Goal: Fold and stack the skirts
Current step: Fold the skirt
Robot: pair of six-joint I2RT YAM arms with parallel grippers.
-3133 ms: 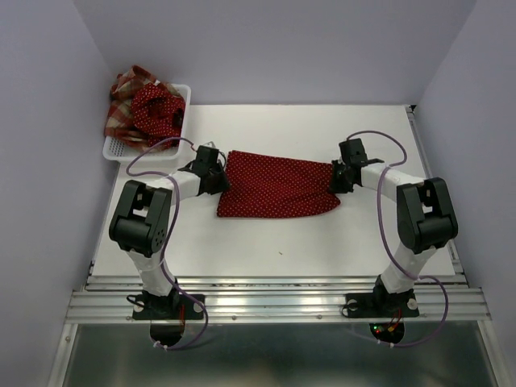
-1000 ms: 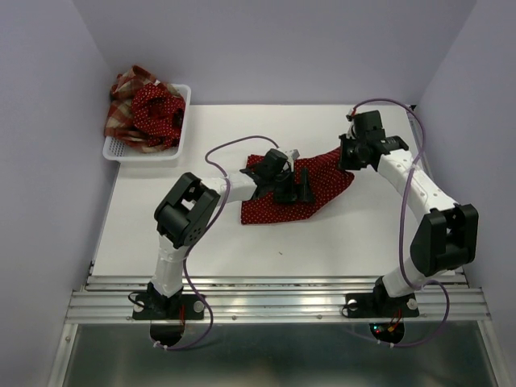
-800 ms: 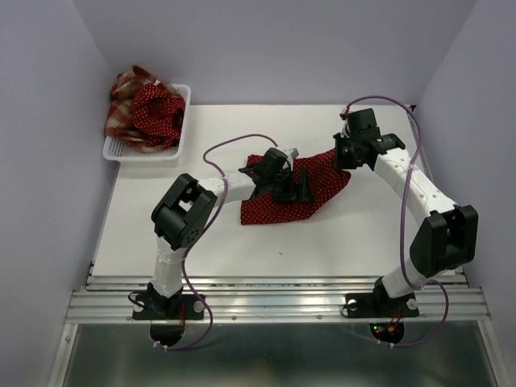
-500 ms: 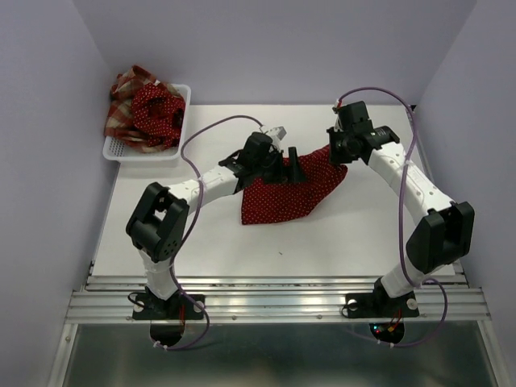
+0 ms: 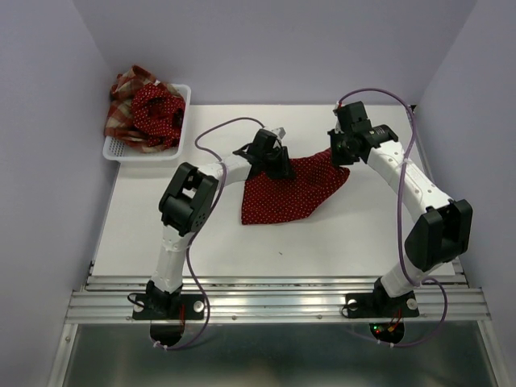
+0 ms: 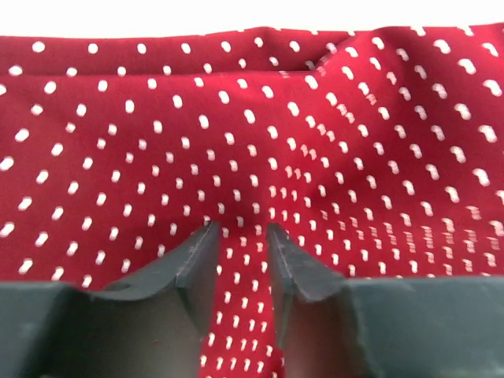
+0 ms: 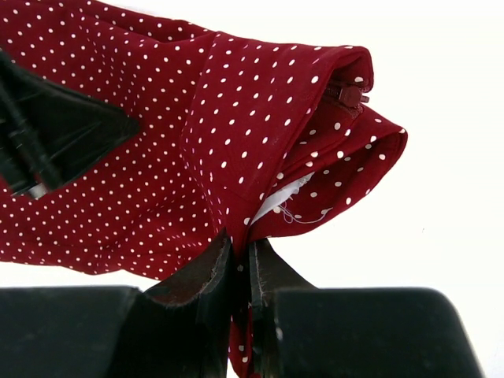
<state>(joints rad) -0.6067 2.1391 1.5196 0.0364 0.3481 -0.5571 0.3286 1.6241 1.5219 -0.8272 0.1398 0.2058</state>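
left jaws: closing over dotted skirt's upper middle, not yet pinching it
right jaws: clamp its corner above desk (image 5: pixel 201 242), ready to fold

Lilac walls (image 5: pixel 274 48) w/ white table (image 5: pixel 339 234)

Arms crowd the far half of the bench (image 5: pixel 322 242): the left gripper (image 5: pixel 277 166) is over the upper middle of the spread polka-dot skirt (image 5: pixel 290 193) and the right gripper at its top right corner, only the right pinching cloth, with purple cables (image 5: pixel 242 120) arching above. A white basket (image 5: pixel 121 149) piled with heaped skirts (image 5: pixel 145 109) blocks the back-left corner. Walls (image 5: pixel 266 48) close three sides. Open bench runs between the skirt's near edge and the arm bases (image 5: pixel 165 305).
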